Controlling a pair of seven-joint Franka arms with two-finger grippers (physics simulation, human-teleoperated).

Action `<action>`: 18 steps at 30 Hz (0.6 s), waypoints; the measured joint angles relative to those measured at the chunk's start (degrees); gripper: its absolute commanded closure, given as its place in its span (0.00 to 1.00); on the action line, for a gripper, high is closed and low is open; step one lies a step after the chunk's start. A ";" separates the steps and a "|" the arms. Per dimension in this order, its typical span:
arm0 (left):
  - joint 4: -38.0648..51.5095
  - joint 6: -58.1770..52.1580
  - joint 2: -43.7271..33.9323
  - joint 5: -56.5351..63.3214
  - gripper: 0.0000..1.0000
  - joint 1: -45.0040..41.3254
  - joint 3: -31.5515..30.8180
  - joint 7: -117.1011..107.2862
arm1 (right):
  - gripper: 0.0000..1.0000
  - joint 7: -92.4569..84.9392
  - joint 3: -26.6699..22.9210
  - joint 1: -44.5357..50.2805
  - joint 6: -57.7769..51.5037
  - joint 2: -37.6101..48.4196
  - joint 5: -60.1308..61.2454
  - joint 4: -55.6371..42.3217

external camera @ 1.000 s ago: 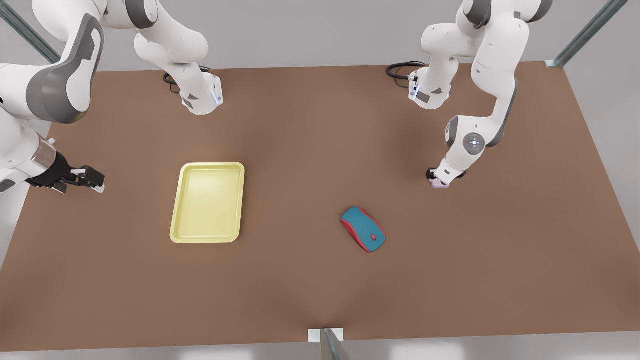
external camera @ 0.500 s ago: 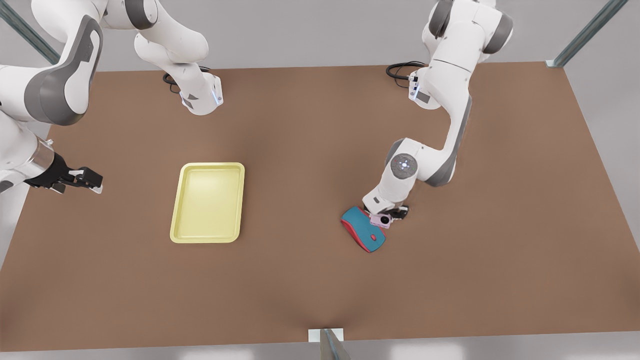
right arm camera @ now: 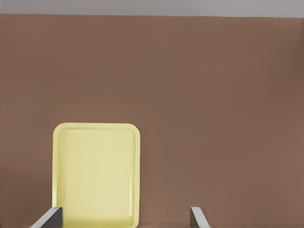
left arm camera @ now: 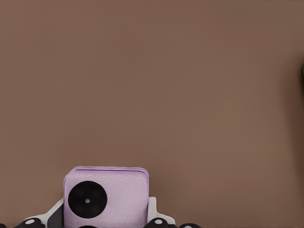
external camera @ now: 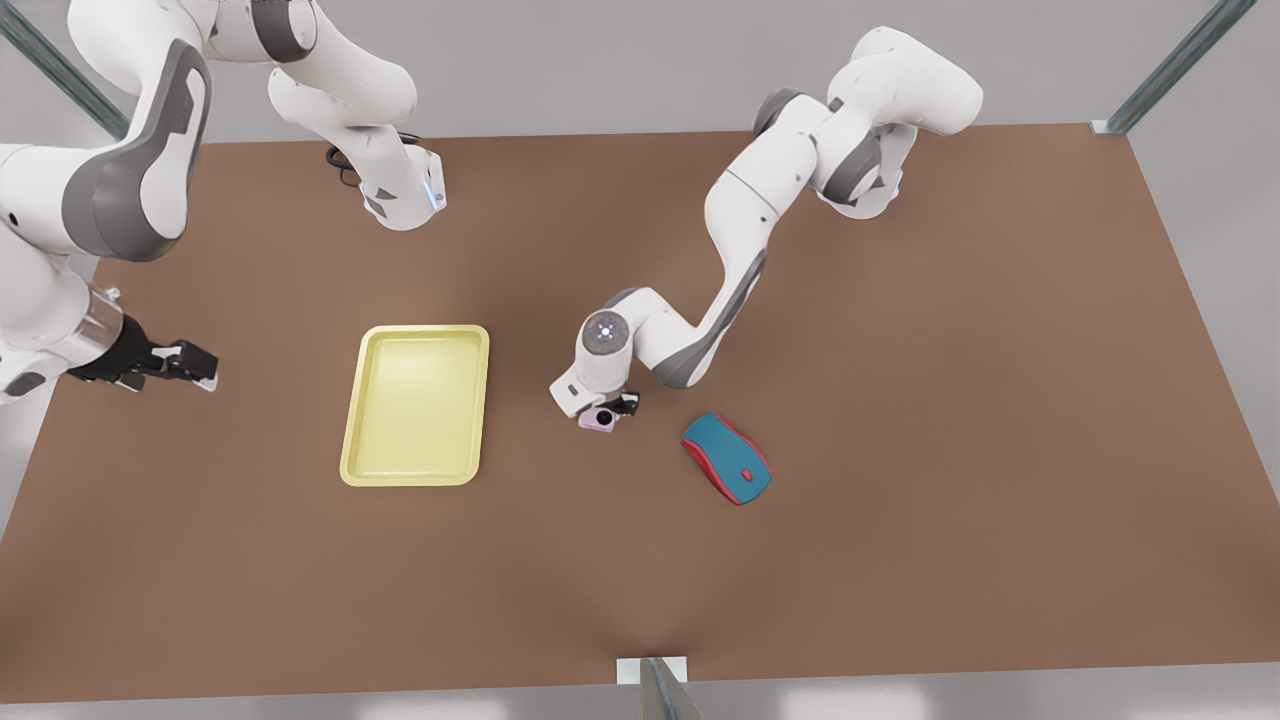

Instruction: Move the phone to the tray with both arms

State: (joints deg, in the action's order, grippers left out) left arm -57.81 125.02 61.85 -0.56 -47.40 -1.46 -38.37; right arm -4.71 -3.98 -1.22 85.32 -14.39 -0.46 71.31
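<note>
Right gripper [external camera: 195, 365]: fingers [right arm camera: 197, 217] released, waiting beside your tray [external camera: 415, 404]. Tray: bare, ready to receive. Left gripper [external camera: 603, 410]: fingers clenched on the pink phone [external camera: 600, 419], carried between tray and computer mouse [external camera: 727, 458], likely for handover.

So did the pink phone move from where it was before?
Yes. The left hand carried the phone toward the front view's left, past the mouse. Now it is between the mouse and the tray.

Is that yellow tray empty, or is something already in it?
Empty. The pale yellow rectangular tray shows only bare floor inside. The small pink folded phone is outside it, held in the left pincer.
</note>
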 measured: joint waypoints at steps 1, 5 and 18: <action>0.06 0.56 0.46 0.02 0.20 -0.05 0.05 -0.82 | 0.00 -0.05 -0.03 -0.19 -0.24 -0.08 0.03 0.19; 0.04 2.09 1.05 -0.10 0.00 -0.45 0.14 -3.59 | 0.00 -0.01 0.01 0.13 -2.25 -0.64 0.46 0.22; -1.46 -28.16 -26.55 -2.61 0.00 24.68 6.32 1.40 | 0.00 10.46 18.56 2.75 -4.59 -2.99 0.53 2.45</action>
State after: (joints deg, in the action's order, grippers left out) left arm -59.28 96.86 35.29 -3.17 -22.72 4.85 -36.97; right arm 5.74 14.58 1.53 80.73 -17.39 0.07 73.76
